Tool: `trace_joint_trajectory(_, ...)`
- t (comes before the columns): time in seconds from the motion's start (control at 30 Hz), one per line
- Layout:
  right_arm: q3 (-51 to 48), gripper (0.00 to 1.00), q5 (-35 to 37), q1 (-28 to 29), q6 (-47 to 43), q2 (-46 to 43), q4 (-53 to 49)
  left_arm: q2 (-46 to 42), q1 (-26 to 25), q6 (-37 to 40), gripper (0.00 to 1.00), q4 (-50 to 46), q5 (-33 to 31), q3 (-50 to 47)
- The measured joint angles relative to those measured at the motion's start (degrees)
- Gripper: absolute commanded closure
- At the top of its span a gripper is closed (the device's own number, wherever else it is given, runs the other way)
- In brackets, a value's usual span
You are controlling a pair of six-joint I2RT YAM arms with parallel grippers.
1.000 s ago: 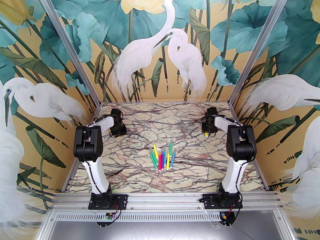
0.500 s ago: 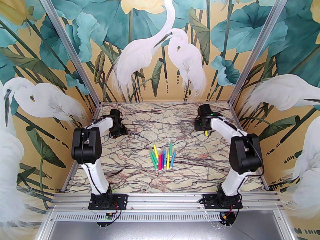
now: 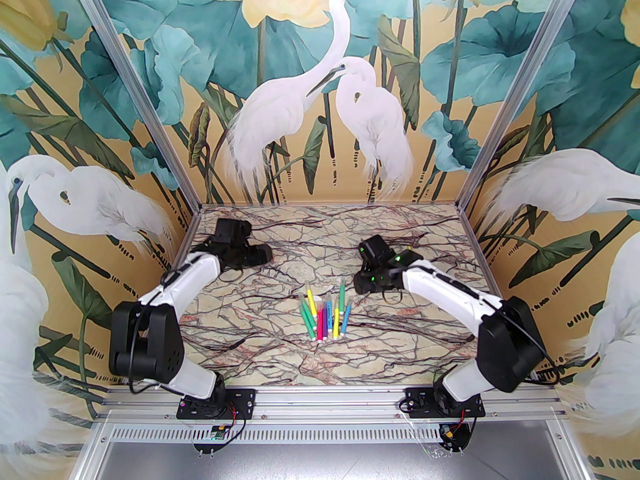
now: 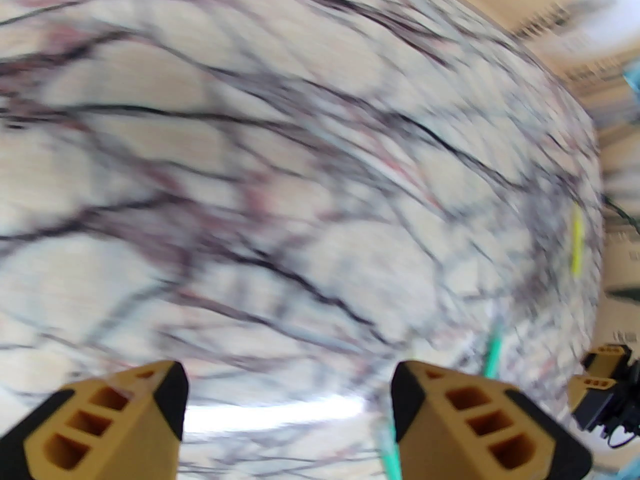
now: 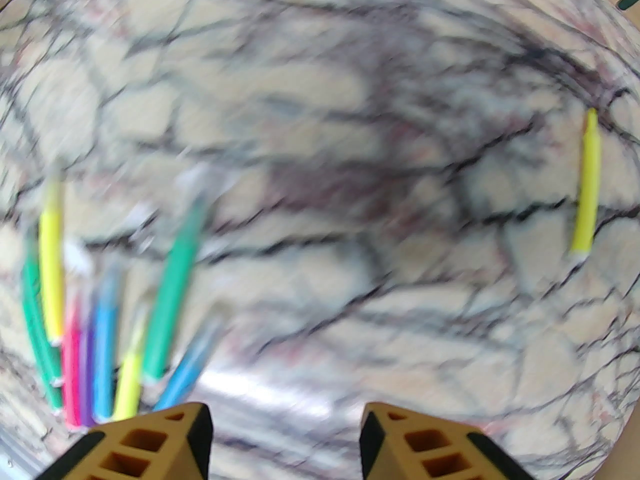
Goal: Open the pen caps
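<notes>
Your right hand [image 5: 285, 428], blocky and tan with black edges, is spread wide and empty. It hovers near the fanned cluster of slim bright pens [image 5: 104, 348] on the veined marble surface [image 5: 320, 93]. One yellow pen [image 5: 586, 188] lies well apart. Your left hand [image 4: 287, 393] also gapes empty.

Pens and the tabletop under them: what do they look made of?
The pens look like plastic: smooth, evenly bright barrels with whitish ends. The tabletop shows a veined marble pattern with a glossy glare streak in the right wrist view. It could be printed laminate or vinyl rather than stone; the pictures cannot settle which.
</notes>
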Motion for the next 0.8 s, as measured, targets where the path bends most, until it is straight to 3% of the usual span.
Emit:
trace_joint_trajectory(0.2,-2.1,0.42,-0.2,4.2,4.6,-1.8,-0.3,-6.2,-1.6,-3.7,0.27,7.2,5.7,-7.7)
trace_joint_trajectory(0.5,-3.8,0.43,-1.2,8.3,10.5,0.1,1.6,-13.9,-2.6,-3.7,0.27,11.8,6.5,-12.6)
trace_joint_trajectory(0.8,-3.8,0.47,0.0,11.5,15.6,7.0,4.3,-15.3,-2.6,-3.7,0.27,12.5,6.3,-13.4)
